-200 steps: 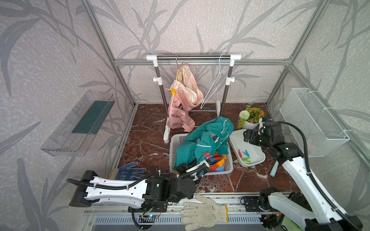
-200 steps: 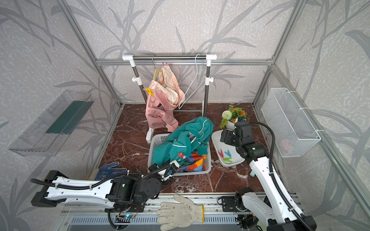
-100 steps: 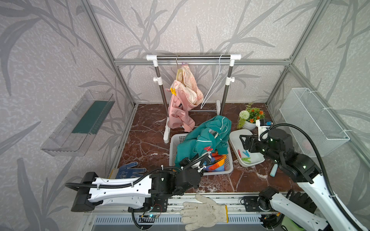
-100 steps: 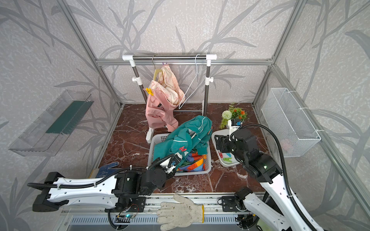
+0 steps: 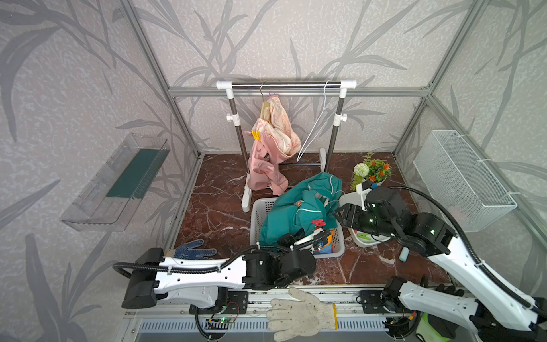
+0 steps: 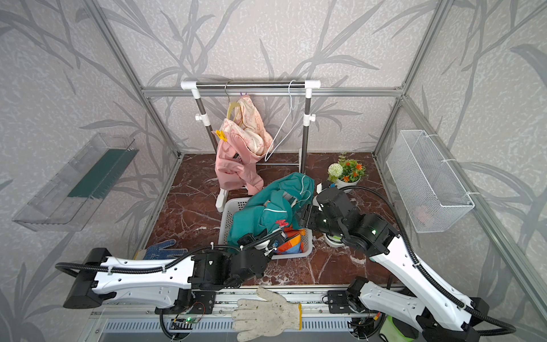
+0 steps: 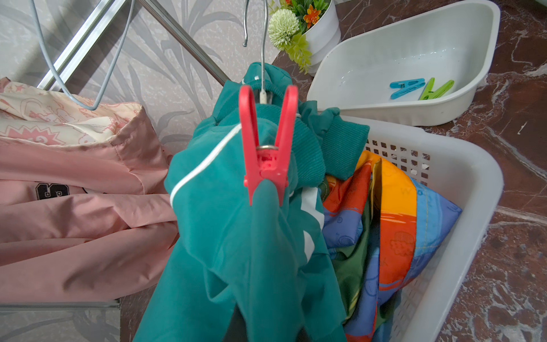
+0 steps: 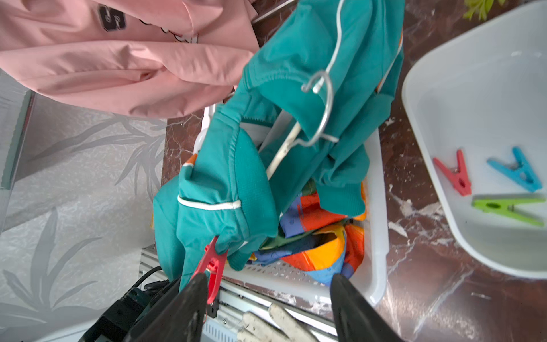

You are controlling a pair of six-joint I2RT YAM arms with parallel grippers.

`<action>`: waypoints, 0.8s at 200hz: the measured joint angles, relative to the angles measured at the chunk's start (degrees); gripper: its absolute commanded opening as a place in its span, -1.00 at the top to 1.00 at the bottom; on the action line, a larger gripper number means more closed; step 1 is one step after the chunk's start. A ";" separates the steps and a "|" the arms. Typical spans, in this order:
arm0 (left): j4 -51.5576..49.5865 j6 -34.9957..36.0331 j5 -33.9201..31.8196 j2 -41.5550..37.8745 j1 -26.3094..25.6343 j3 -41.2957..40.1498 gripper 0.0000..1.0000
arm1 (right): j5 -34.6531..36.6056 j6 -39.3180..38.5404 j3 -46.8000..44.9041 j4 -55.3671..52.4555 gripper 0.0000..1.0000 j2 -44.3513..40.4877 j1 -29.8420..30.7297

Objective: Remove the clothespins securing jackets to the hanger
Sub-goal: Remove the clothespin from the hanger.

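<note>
Peg (image 7: 268, 145): light, stiff, springy; pinch its splayed handles. Right gripper (image 8: 268, 308) parted, empty; left gripper (image 5: 307, 237) clamped on teal jacket (image 7: 236, 237).

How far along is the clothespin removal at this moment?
Done: three clothespins lie in the white tub, and the rainbow jacket is in the basket.

In hand: the left hand holds up the teal jacket, with a red clothespin on it; the right hand, open, is beside that pin.

Left: the yellow clothespin on the hanging pink jacket.
</note>
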 measured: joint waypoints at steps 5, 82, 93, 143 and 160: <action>0.00 0.07 0.04 0.24 0.00 0.13 1.00 | -0.52 0.90 -0.09 -0.28 -0.32 0.00 0.11; 0.85 2.67 0.55 4.44 -0.02 2.16 1.00 | -7.61 7.67 -2.01 0.46 -0.29 2.62 1.42; 0.92 3.04 0.55 5.07 -0.04 2.60 1.00 | -8.20 8.07 -2.01 0.68 -0.28 3.45 1.44; 1.64 4.52 0.42 7.80 -0.70 3.54 1.00 | -9.66 9.29 -2.45 2.38 -0.02 5.42 1.44; 1.73 4.94 0.22 8.00 -0.87 3.54 1.00 | -9.90 9.73 -3.32 3.19 0.09 5.53 1.44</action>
